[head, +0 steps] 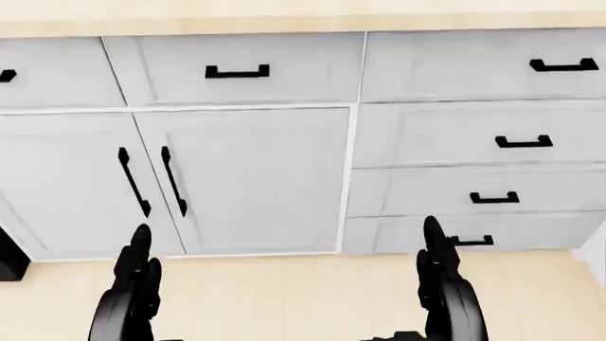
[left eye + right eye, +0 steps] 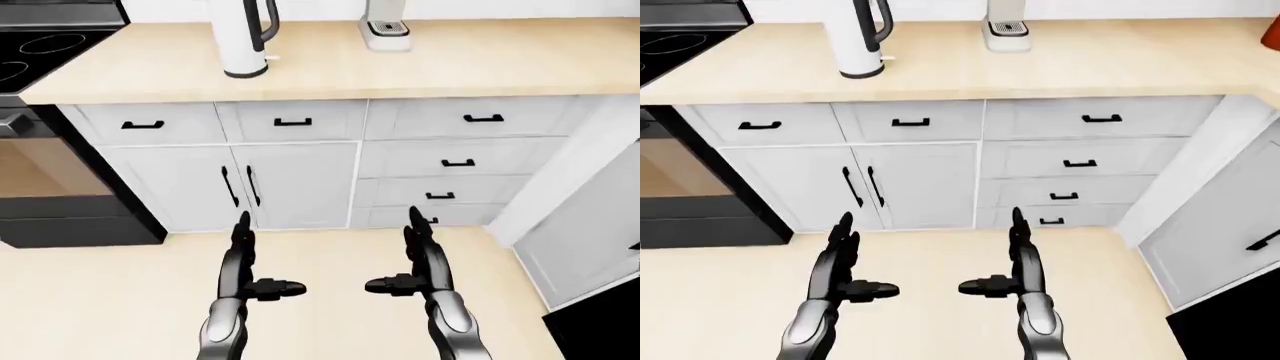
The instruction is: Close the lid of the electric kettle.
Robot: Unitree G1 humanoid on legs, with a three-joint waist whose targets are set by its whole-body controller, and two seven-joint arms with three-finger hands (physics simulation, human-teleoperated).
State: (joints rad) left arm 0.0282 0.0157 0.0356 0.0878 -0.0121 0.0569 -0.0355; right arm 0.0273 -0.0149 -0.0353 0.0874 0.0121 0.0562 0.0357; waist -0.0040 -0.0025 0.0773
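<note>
We see the tall white electric kettle [image 2: 243, 37] standing upright, black handle to its right, far above our black left hand [image 2: 243, 264] and right hand [image 2: 424, 262], both spread open, fingers pointing up.

1. The electric kettle [image 2: 243, 37] has a white cylindrical body with a dark base ring and a black handle on its right side.
2. It stands upright on the light wood countertop [image 2: 480, 64], upper left in the left-eye view.
3. Its lid is cut off by the frame.
</note>
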